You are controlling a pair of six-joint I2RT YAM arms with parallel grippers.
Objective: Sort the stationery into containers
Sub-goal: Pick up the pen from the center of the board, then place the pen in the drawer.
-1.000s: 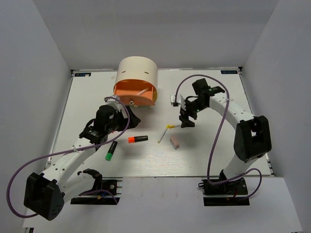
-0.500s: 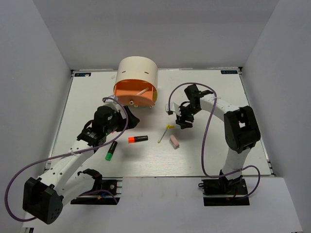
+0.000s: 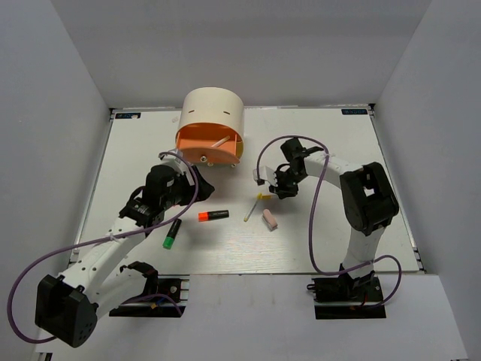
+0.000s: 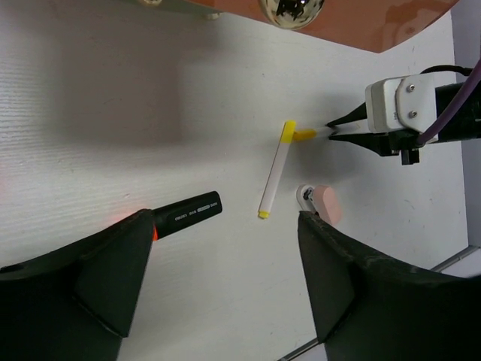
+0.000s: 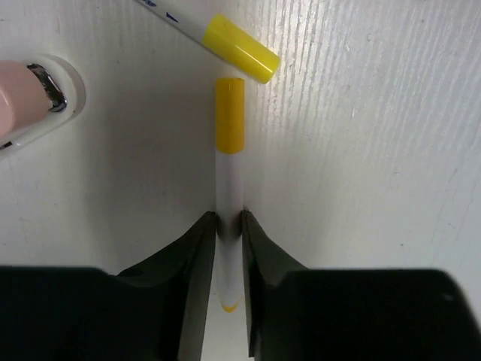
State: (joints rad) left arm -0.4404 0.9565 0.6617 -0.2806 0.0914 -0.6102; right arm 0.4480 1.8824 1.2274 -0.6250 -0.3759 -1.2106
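Note:
My right gripper (image 5: 229, 222) is down at the table, shut on a thin white stick (image 5: 229, 173) whose yellow cap points away from it; in the top view this right gripper (image 3: 279, 189) is right of centre. A second white stick (image 3: 252, 207) lies just beside the held one, and the pink stapler (image 3: 270, 219) lies below it. The orange-red highlighter (image 3: 213, 215) and the green highlighter (image 3: 172, 234) lie on the table. My left gripper (image 4: 225, 278) hovers open and empty over the orange-red highlighter (image 4: 184, 213). The orange drawer (image 3: 209, 147) stands pulled out of the cream cabinet (image 3: 214, 113).
A white stick (image 3: 220, 141) lies inside the open orange drawer. The drawer's round knob (image 4: 291, 9) shows at the top of the left wrist view. Grey walls enclose the white table (image 3: 338, 150) on three sides.
My right gripper has moved down to the stick and closed on it. The left arm has barely moved; its jaws have narrowed slightly.

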